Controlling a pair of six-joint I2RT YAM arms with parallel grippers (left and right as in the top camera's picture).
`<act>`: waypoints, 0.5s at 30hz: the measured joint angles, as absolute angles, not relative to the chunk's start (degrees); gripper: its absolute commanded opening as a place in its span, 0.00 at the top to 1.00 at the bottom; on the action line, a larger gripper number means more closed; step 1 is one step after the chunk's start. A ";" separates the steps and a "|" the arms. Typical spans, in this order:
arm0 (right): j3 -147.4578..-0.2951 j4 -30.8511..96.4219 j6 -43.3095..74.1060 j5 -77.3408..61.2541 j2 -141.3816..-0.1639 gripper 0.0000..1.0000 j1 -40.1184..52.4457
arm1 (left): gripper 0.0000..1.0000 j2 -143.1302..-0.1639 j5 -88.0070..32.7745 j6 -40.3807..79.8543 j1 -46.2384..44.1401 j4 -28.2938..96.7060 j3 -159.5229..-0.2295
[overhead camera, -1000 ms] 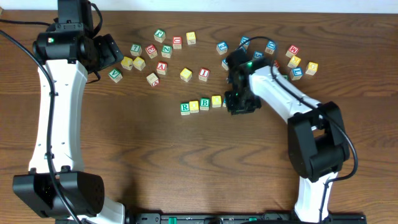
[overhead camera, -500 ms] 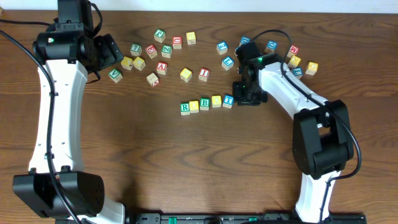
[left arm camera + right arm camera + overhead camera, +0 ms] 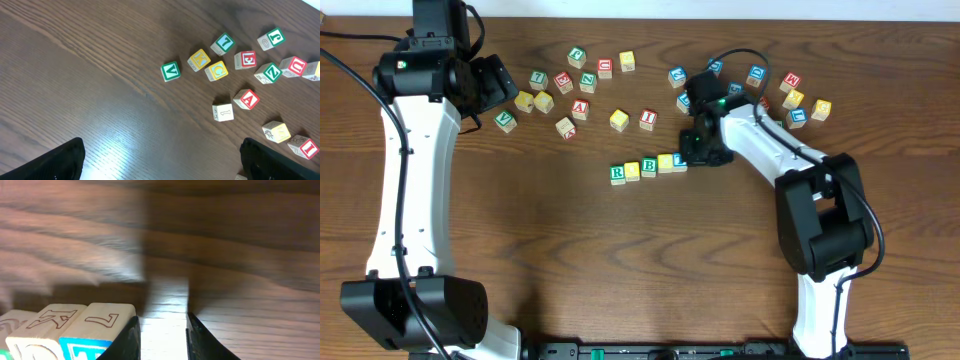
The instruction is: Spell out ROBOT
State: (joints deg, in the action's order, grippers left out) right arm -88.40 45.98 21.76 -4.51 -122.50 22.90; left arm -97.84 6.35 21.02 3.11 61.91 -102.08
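Observation:
A row of cubes lies mid-table: green R [image 3: 617,173], a yellow cube [image 3: 632,170], green B [image 3: 648,166], a second yellow cube [image 3: 666,162] and the blue T [image 3: 679,160], half hidden under my right gripper [image 3: 698,150]. In the right wrist view the T cube [image 3: 100,322] sits just left of my right gripper [image 3: 162,325], whose left finger [image 3: 127,340] touches its side. The jaws stand narrowly apart with only bare table between them. My left gripper [image 3: 495,85] hangs wide open over the far left; between its fingers [image 3: 165,165] nothing is held.
Loose cubes lie scattered along the back: a green V [image 3: 171,70], red A [image 3: 246,99], red E [image 3: 245,59] and several more around [image 3: 580,85]. Another cluster of cubes [image 3: 790,95] lies behind the right arm. The table's far edge [image 3: 650,18] runs close behind them.
My right gripper drew back to the right off the T cube, then came left again against its right side. The T now sits closer to the yellow cube. The left arm has not moved.

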 measured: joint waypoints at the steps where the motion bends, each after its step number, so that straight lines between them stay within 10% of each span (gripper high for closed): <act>1: -88.40 45.67 21.76 -4.56 -122.50 0.75 23.33 | 0.02 -97.84 6.35 21.02 3.11 61.91 -102.08; 10: -88.40 45.01 21.74 -4.73 -122.50 0.73 24.62 | 0.03 -97.84 4.82 21.02 3.11 61.91 -102.08; 15: -88.40 44.95 21.50 -4.71 -122.50 0.70 24.62 | 0.41 -97.84 3.53 21.02 3.09 61.98 -102.08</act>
State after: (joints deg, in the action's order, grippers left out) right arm -88.40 44.95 21.50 -4.71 -122.50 24.62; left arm -97.84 3.53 21.02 3.09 61.98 -102.08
